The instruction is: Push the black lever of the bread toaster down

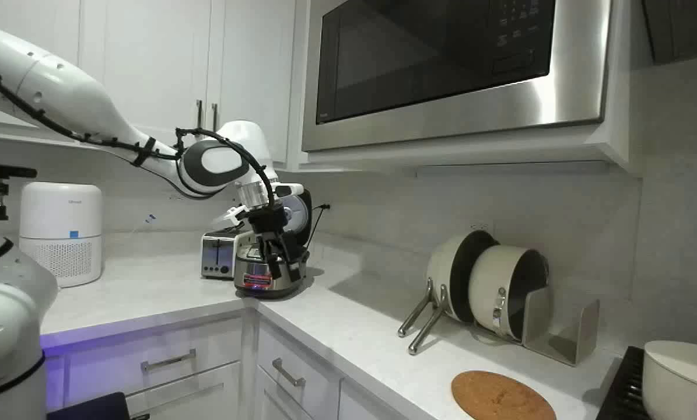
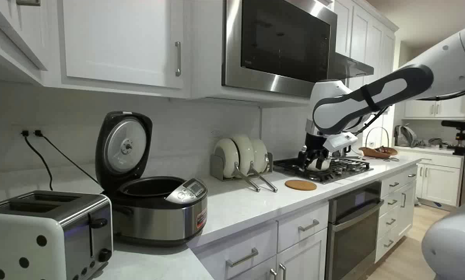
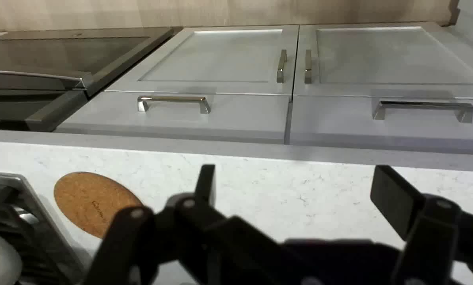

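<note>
The bread toaster (image 2: 76, 244) stands at the lower left in an exterior view. Its narrow face is silver and its side is white with black dots. The black lever (image 2: 98, 223) sticks out high on that face, near the top of its slot. The toaster (image 1: 217, 256) also shows small at the back corner in an exterior view, where its lever is too small to make out. My gripper (image 1: 284, 272) is open and empty, pointing down above the counter. It is well apart from the toaster (image 2: 311, 165). In the wrist view only counter lies between its fingers (image 3: 293, 178). The toaster is out of the wrist view.
A round silver cooker (image 2: 158, 221) with its lid up stands beside the toaster. Pans (image 2: 240, 153) in a rack have handles sticking out. A cork mat (image 3: 95, 202) lies near the stove (image 2: 333, 171). A microwave (image 1: 441, 116) hangs above. A white cylindrical appliance (image 1: 61, 233) stands at the left.
</note>
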